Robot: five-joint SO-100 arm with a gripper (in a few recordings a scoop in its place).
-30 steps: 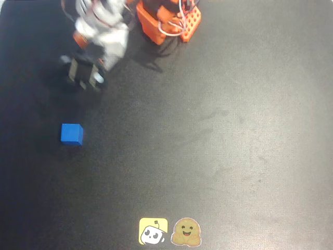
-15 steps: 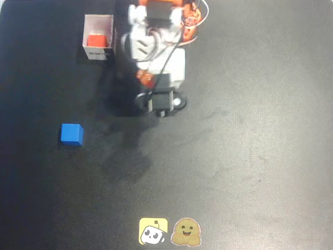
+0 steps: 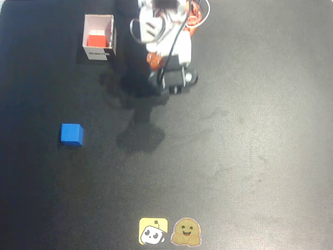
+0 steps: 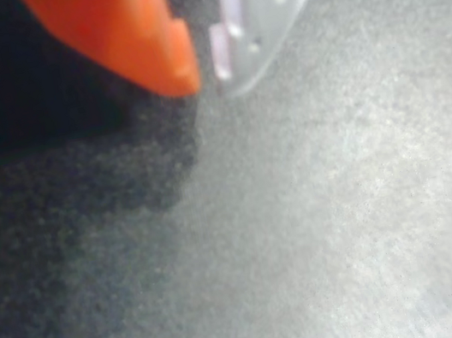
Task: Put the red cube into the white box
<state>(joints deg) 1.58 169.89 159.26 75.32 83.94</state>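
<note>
Looking down from overhead, the red cube point(image 3: 95, 40) already sits inside the white box point(image 3: 110, 32), down in its open well with the thin walls standing around it, so I judge the placing done. That cube reads as a small, stiff, solid block with plain flat faces, probably light; were it to be taken up again I would pinch two opposite flat faces from above, and the box walls close around it would leave little room for my fingers point(image 4: 206, 73). The box itself looks like thin card, likely light enough to slide or tip if nudged, with its dark printed label on the side facing away from the arm's base. My fingers, in the wrist view, are an orange tip and a white one standing close together with only a slim gap and nothing between them, hanging over bare dark counter point(image 3: 250, 156). From overhead the gripper point(image 3: 174, 86) is to the right of the box and well apart from it, nearer my orange base point(image 3: 187, 13). A blue cube point(image 3: 72, 134) lies on the counter below the box, well apart from it and from me; it is the same sort of block and blocks nothing. Two stickers point(image 3: 170, 231) sit far below the box at the counter's near edge. Nothing stands between me and the box.
</note>
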